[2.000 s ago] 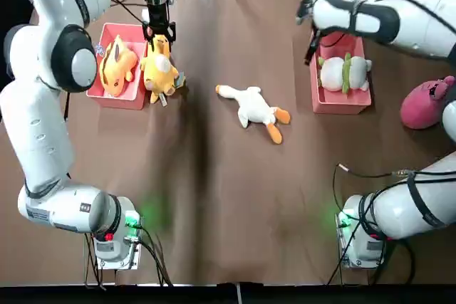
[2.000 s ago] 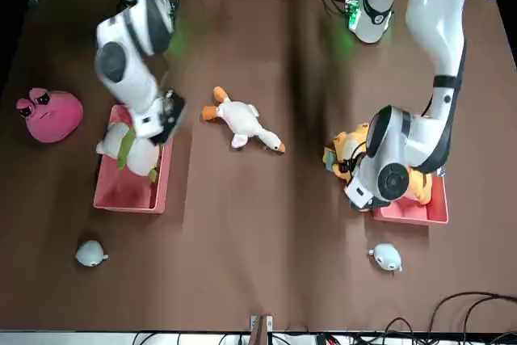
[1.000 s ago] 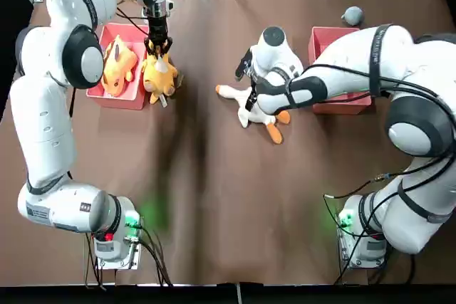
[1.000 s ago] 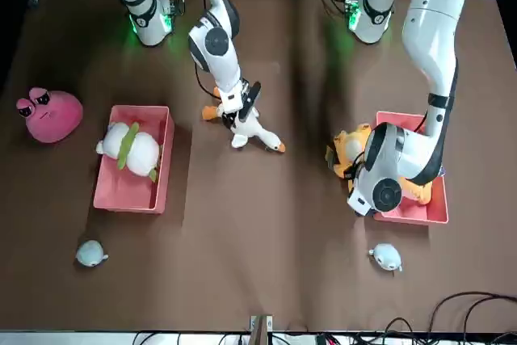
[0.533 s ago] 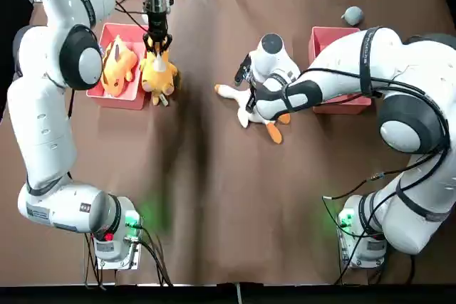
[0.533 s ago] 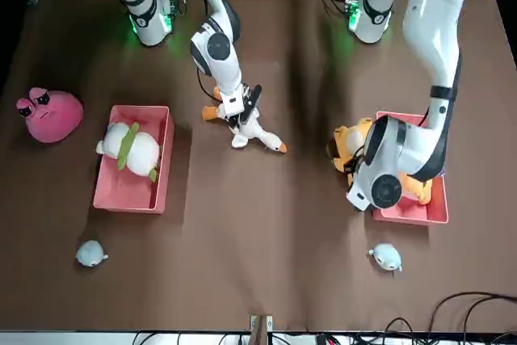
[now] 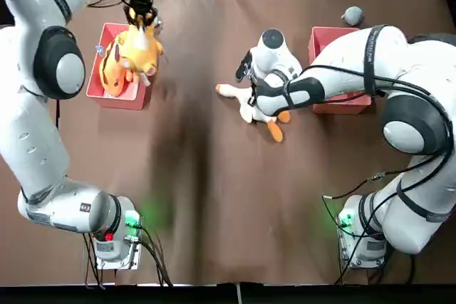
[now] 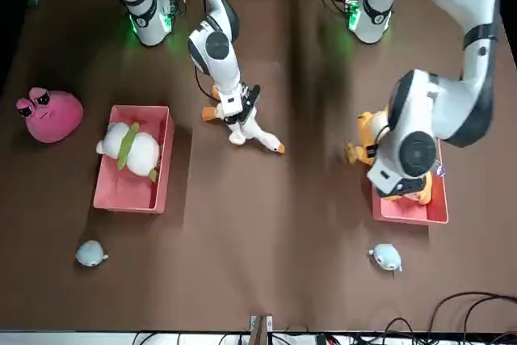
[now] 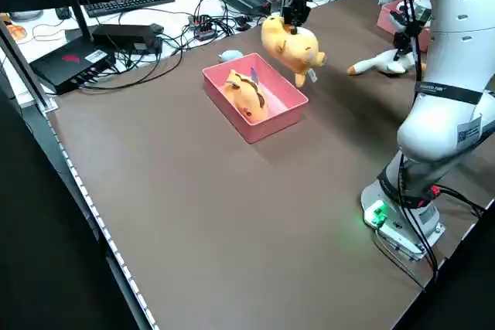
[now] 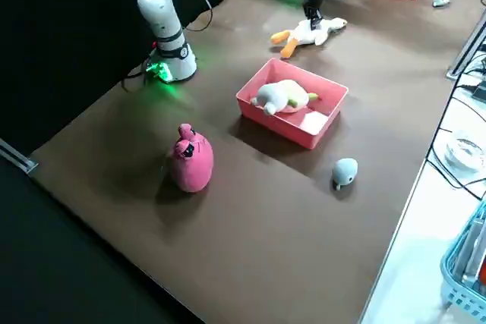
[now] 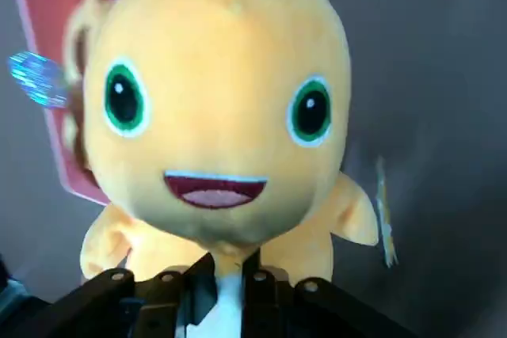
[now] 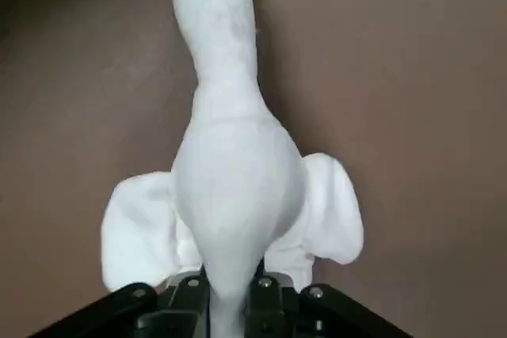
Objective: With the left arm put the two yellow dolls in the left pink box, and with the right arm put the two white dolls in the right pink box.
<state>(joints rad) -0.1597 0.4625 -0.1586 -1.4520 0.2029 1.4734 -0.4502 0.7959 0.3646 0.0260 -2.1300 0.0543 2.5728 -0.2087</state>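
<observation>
Both boxes [image 8: 113,191] pink; dolls [image 9: 290,45] yellow — goose [image 8: 249,127] white, orange-footed.

I count two pink boxes here, the left one [image 8: 441,209] and the right one [image 8: 121,192]. There are two yellow dolls, one in a box [image 9: 247,98] and one raised [image 9: 295,47]. White dolls make two as well, one with a green band [image 8: 133,152] and one with two orange feet [image 8: 252,130]. I see just one bright pink plush [image 8: 53,116], but two little pale blue plushes, one [image 8: 91,254] and another [image 8: 386,257]. One tabletop [image 8: 242,264] carries the lot, and one keyboard [image 9: 129,2] makes the last of my tally.
</observation>
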